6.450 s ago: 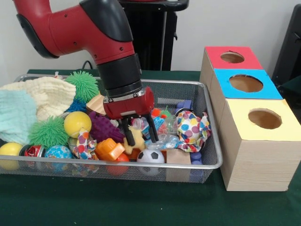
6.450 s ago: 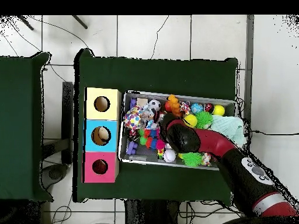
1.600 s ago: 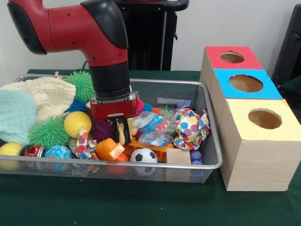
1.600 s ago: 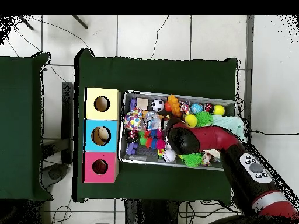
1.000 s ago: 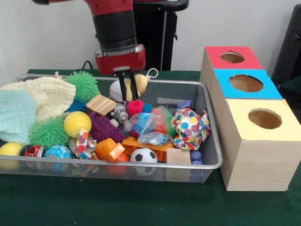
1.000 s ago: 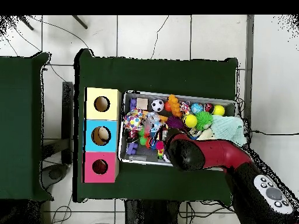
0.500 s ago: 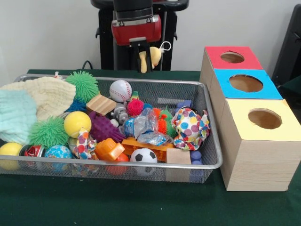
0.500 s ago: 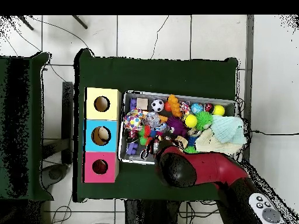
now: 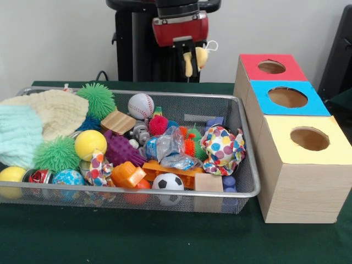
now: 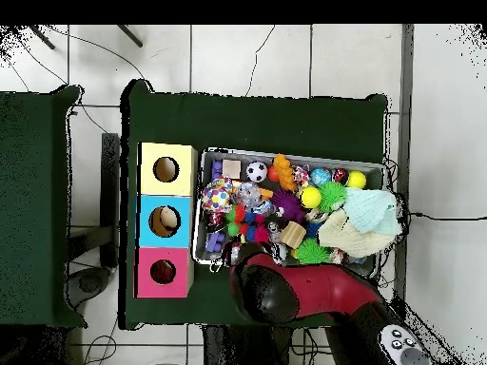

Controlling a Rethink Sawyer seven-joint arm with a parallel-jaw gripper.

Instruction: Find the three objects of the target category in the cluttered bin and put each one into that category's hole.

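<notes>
Yellow and soft-looking, the small plush toy (image 9: 199, 56) hangs pinched between the fingers of the gripper (image 9: 188, 60), held high above the wire bin (image 9: 242, 165) near the red-topped box (image 9: 270, 67), presumably so it clears the clutter on its way to a hole.

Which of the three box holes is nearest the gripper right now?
The red-topped box's hole, farthest back in the row. The gripper, holding a small yellow toy, hangs just beside it; blue and yellow sit farther forward.

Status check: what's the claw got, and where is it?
Claw shut on small yellow plush toy, raised clear above wire mesh bin. Not yet over coloured hole boxes. Nothing blocking.
</notes>
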